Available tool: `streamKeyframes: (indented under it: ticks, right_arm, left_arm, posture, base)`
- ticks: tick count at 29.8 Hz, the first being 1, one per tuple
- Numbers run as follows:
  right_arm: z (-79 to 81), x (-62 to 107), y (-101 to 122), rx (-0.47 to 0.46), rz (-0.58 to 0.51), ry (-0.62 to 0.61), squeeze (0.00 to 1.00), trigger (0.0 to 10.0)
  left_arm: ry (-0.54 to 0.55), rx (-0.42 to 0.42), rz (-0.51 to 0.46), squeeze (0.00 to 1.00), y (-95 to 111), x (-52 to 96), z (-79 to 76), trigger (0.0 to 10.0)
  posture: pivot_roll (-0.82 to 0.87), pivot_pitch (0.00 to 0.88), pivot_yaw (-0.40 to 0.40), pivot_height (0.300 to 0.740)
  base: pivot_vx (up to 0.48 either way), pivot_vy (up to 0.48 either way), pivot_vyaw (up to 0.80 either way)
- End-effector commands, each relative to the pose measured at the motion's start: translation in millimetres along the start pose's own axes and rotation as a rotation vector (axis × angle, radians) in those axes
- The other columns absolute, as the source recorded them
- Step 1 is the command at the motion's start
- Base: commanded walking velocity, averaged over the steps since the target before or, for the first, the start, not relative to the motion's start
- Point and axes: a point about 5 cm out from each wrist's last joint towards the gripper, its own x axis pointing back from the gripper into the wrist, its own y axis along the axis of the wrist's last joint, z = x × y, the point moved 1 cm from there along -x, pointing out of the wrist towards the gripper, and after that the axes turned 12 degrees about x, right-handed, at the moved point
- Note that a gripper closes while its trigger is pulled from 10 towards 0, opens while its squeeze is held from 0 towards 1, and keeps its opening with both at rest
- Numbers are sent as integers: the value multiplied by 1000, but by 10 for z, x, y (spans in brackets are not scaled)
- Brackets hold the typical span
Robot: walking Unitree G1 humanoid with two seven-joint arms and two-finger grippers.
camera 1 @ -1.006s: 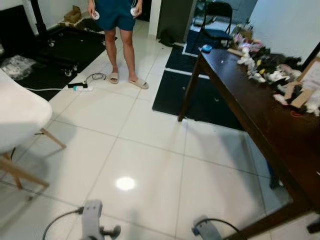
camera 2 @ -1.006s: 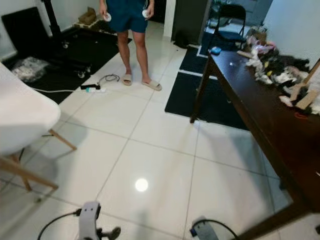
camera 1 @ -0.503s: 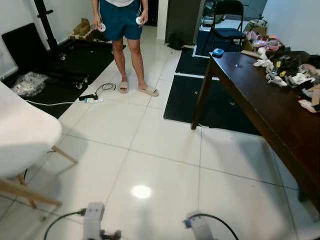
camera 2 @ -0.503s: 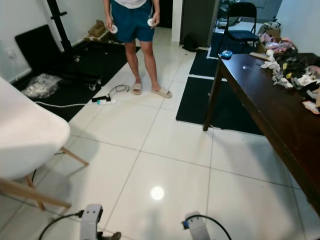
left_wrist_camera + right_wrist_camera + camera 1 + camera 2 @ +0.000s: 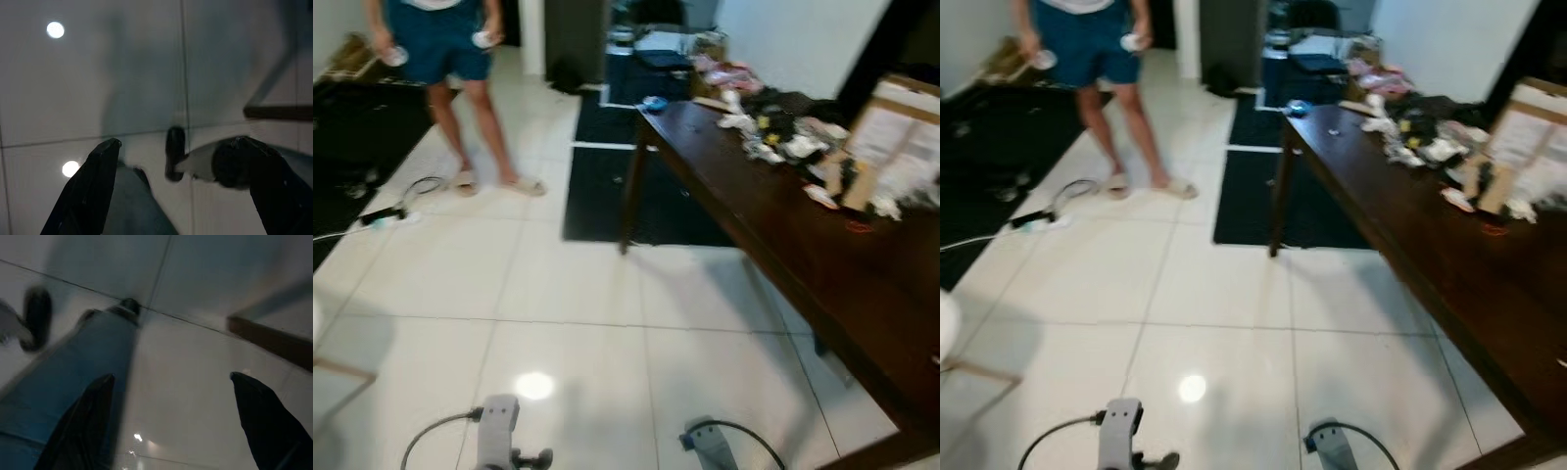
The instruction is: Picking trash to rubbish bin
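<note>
Your head view has swung toward the robot's right over the last second: the white chair that filled the left edge is almost gone, and the desk now takes up far more of the picture. That is the camera turning, not the room changing.

Starting at your left, the person (image 5: 435, 59) stands on the white tile floor (image 5: 558, 284) beyond a cable (image 5: 382, 211). Low in front, your left end effector (image 5: 171, 161) hangs over the tiles with its fingers spread apart and nothing between them. Your right end effector (image 5: 171, 401) hangs the same way, wide open and empty, over bare floor.

Further right, the dark desk (image 5: 773, 235) carries a heap of loose litter (image 5: 783, 142) at its far end, beside a cardboard box (image 5: 891, 127). That heap looks like the trash you want. I can't make out a rubbish bin anywhere, so the turn seems to line you up on the pickup first, and nothing has been grasped yet.
</note>
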Motion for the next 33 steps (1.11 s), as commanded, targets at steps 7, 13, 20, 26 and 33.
streamKeyframes:
  ticks: [7,13,20,26,33]
  right_arm:
    - [92,-3,-61,35,21,29,0,10000]
    - [79,-2,-62,42,20,30,0,10000]
    - [17,7,-85,57,24,28,0,10000]
    - [1,10,-92,64,24,31,0,10000]
    - [10,7,-65,70,17,38,0,10000]
  left_arm:
    - [30,28,11,0,-70,48,93,10000]
    - [29,31,3,0,-50,44,87,10000]
    - [32,40,-1,0,-61,48,93,10000]
    - [32,43,-3,0,-65,48,91,10000]
    - [33,45,-7,0,-56,45,88,10000]
  posture:
    - [162,58,-45,740]
    - [165,57,-49,740]
    - [171,63,-56,740]
    - [171,66,-58,740]
    - [177,66,-62,740]
  base:
    - [262,0,0]
    - [263,0,0]
    - [263,0,0]
    - [264,0,0]
    - [260,0,0]
